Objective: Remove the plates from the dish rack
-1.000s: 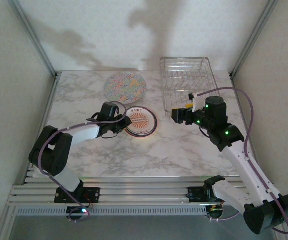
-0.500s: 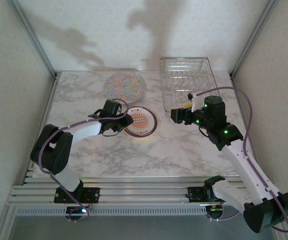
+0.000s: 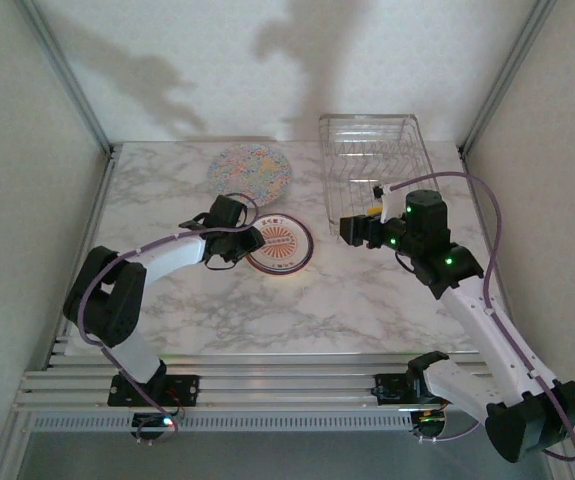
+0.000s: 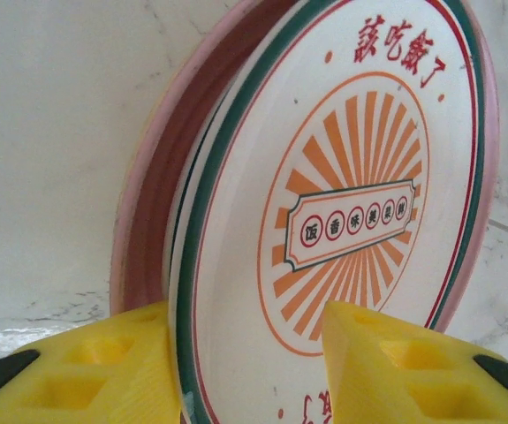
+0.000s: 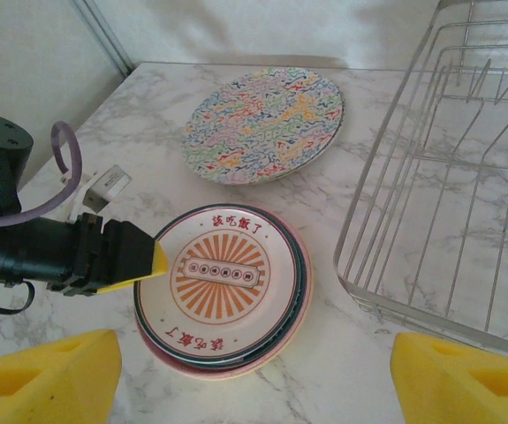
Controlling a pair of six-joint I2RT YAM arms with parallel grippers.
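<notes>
A white plate (image 5: 223,287) with a dark-green rim and an orange sunburst lies flat on top of a stack (image 3: 280,245) at the table's middle. Under it lies a pink plate (image 4: 147,221). My left gripper (image 3: 244,240) is at the stack's left edge. In the left wrist view the left gripper (image 4: 252,349) is open, straddling the white plate's (image 4: 351,177) rim with a clear gap at one finger. A speckled plate (image 5: 267,124) lies behind the stack. My right gripper (image 5: 254,358) hovers open above the table between the stack and the dish rack (image 5: 448,177), holding nothing.
The dish rack (image 3: 372,160) stands at the back right, and the part I see holds no plates. The speckled plate (image 3: 250,172) is at the back centre. My left arm's black wrist (image 5: 50,252) reaches in beside the stack. Walls close in on both sides.
The left gripper's jaws have widened at the white plate's rim and the arm has shifted slightly farther back. The right gripper has edged a little left. The plates have not moved.
</notes>
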